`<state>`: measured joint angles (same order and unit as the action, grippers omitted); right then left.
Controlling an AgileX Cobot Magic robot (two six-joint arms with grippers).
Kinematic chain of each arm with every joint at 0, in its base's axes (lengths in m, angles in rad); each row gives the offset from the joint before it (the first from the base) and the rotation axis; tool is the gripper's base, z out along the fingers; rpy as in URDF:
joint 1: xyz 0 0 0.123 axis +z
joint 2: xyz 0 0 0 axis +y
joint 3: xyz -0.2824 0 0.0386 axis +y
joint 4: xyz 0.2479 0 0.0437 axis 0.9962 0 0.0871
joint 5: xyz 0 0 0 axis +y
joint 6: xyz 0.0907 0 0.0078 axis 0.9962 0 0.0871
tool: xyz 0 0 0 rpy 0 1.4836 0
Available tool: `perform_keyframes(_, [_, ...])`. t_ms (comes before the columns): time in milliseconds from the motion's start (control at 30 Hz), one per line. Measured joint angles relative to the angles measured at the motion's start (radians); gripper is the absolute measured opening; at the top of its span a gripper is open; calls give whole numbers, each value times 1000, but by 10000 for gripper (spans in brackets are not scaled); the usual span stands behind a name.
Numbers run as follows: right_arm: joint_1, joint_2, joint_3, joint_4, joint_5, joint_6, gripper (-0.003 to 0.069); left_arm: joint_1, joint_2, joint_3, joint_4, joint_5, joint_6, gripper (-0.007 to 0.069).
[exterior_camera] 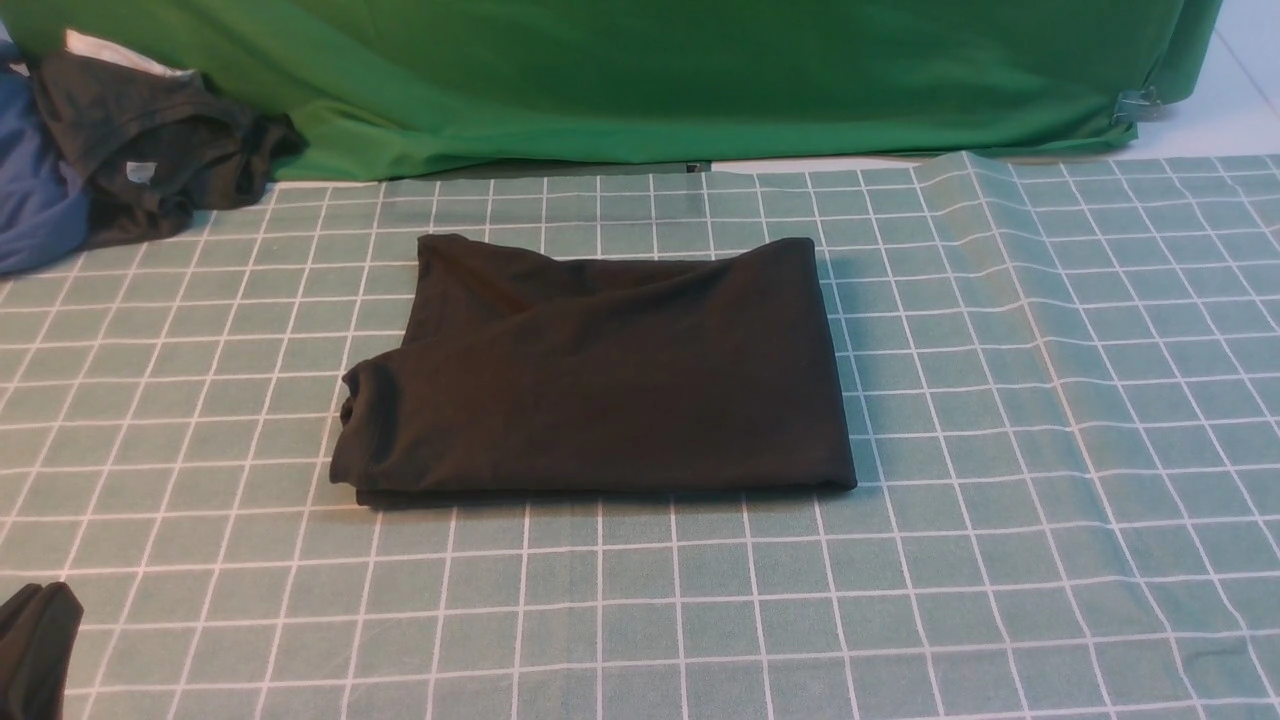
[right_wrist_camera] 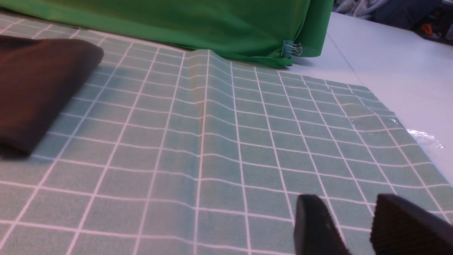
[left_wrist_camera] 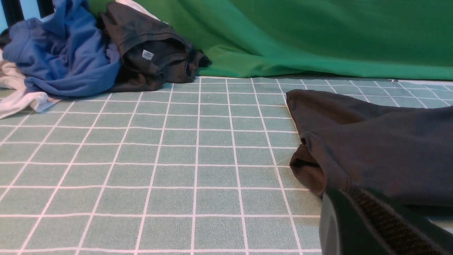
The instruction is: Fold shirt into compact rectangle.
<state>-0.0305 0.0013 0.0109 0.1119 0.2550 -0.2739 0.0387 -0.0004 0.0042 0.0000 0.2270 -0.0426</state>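
Front view, black cotton shirt folded rectangular, soft creases, checked tablecloth

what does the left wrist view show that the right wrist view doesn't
Only the left wrist view: the blue garment, the dark grey garment with its small white tag, a white cloth, and the shirt's bunched end. Only the right wrist view: a binder clip, bare white tabletop, and the right gripper, jaws apart. Both: the shirt, checked tablecloth, green cloth.
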Motion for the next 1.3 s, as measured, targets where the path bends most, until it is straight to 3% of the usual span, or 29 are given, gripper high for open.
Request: perform_keyframes(1300, [0,0,0,0,0,0,239,0,0,0,0,9,16,13])
